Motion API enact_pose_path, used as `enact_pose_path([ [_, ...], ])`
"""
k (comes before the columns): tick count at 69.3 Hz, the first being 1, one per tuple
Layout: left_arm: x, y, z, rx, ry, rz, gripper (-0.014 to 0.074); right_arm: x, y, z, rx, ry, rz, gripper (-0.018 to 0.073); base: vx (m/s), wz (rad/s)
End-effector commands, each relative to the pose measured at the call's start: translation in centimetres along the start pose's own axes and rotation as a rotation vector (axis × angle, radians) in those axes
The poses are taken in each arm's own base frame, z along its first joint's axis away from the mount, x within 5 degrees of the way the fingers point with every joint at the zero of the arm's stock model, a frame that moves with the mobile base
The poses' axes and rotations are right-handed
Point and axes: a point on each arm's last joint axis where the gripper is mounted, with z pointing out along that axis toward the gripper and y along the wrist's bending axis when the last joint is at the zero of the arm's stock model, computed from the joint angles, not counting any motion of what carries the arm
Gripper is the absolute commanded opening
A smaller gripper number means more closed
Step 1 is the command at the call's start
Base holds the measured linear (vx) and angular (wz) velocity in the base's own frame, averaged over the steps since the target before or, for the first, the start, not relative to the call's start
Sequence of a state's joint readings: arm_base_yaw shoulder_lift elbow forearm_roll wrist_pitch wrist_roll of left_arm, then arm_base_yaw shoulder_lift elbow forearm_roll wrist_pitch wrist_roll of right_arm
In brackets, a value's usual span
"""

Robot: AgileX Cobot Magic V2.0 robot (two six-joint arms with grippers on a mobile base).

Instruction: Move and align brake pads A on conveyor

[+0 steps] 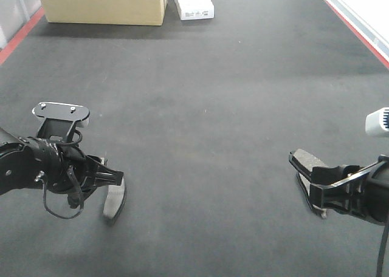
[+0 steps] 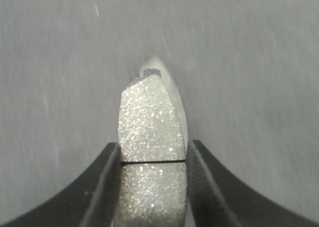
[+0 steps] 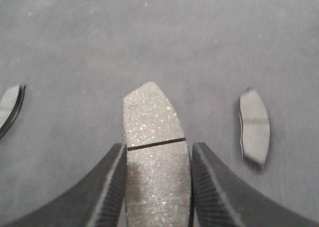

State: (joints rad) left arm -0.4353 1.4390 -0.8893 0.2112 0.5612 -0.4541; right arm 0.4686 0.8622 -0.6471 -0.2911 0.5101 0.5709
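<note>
Left hand (image 1: 112,189) gripping 1 brake pad (image 1: 114,199), right hand (image 1: 316,180) gripping another (image 1: 308,160), both above conveyor (image 1: 200,119)

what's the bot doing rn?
Both arms are carrying brake pads over the dark conveyor. The left gripper is clamped on one pad, and the right gripper holds another pad by its edges near the groove. The right wrist view shows two more pads: one to the right, one at the left edge. Nothing is lined up in a row yet.
</note>
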Motion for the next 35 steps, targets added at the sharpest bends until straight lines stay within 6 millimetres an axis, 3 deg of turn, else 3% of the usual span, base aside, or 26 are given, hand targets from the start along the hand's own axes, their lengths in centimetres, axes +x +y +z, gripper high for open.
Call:
enact_pose_path([
  [1,-1.29,-0.41,-1.63,0.04,-0.108,0.002,0.002,-1.45,0.43,-0.74,-0.043,-0.105,-0.014,0.0067,0.21,0.0],
  [35,-1.29,-0.41,-1.63,0.04,-0.108,0.002,0.002,-1.45,0.43,-0.74,-0.043,-0.105,-0.014,0.0067,0.08,-0.01],
])
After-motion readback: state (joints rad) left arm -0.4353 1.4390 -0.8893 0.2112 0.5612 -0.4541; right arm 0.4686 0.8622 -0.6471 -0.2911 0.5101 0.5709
